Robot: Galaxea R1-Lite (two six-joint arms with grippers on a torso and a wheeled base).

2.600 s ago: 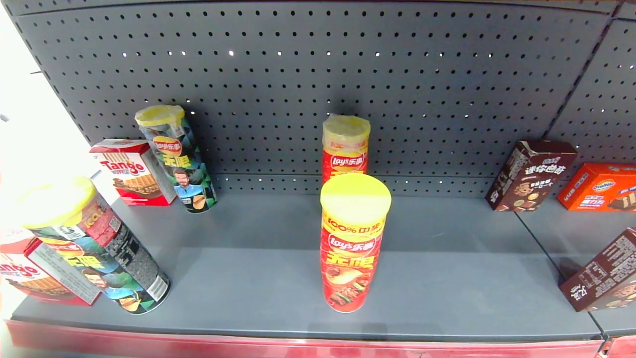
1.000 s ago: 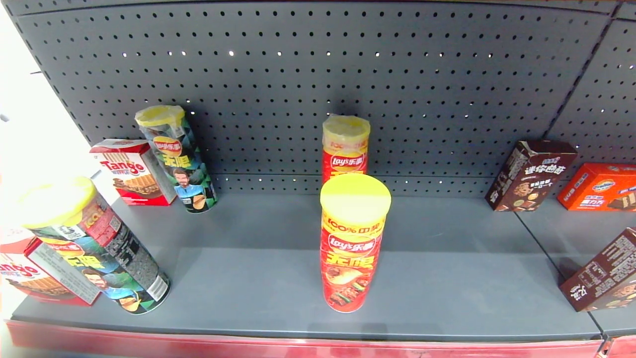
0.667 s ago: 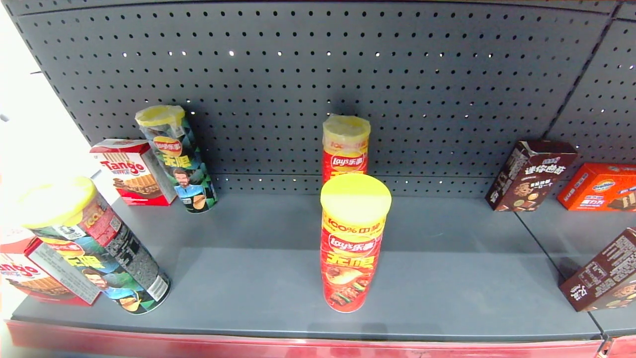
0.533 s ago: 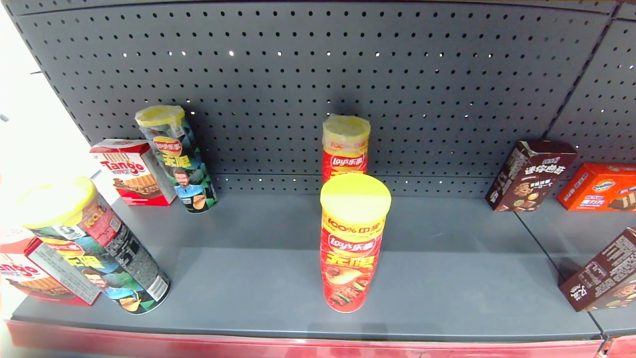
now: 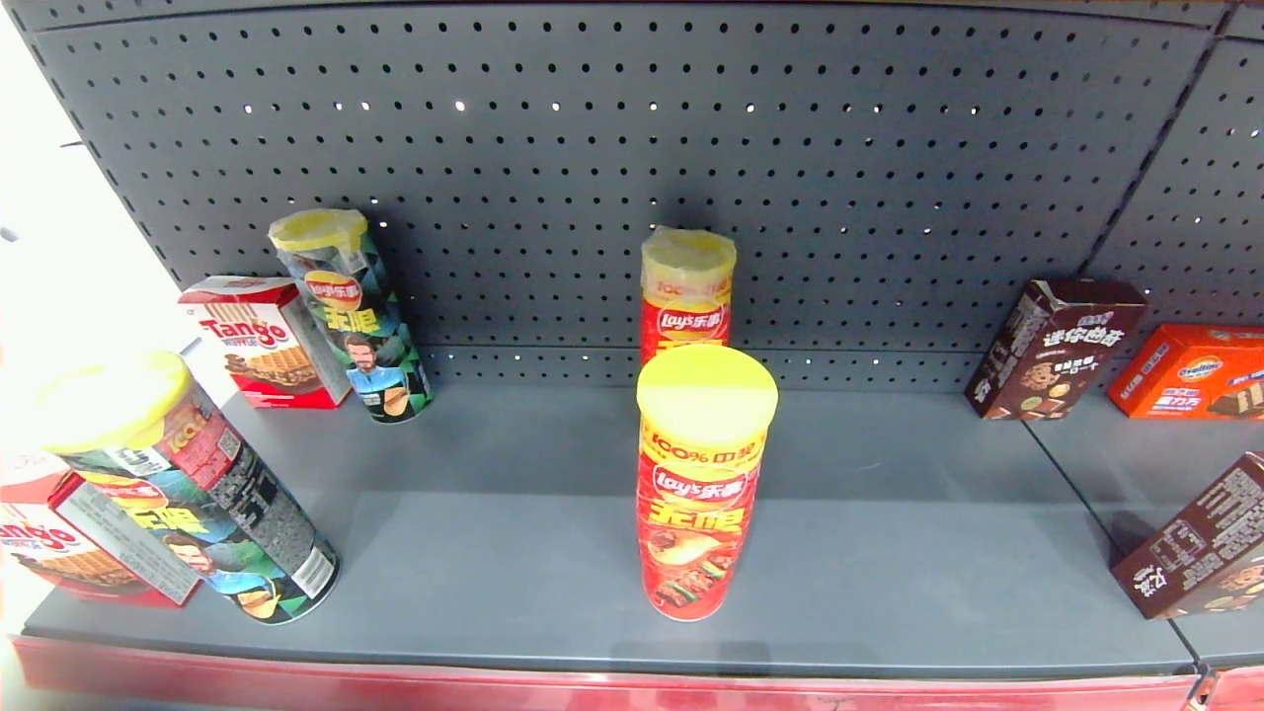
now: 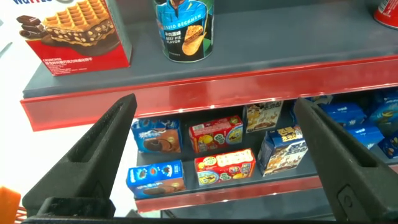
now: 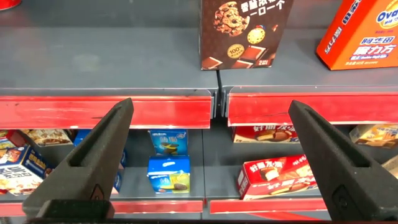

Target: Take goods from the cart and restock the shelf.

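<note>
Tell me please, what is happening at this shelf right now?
Nothing is being handled at this moment. The left end effector and the right end effector are both open and empty, held in front of the grey metal shelf. On the shelf, a red cylindrical chip can with a yellow lid stands upright in the middle. A second red can stands behind it, near the perforated back panel. No item is being carried for restocking.

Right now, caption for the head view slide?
Front red cylindrical chip can stands before a second red can on grey metal shelf.
</note>
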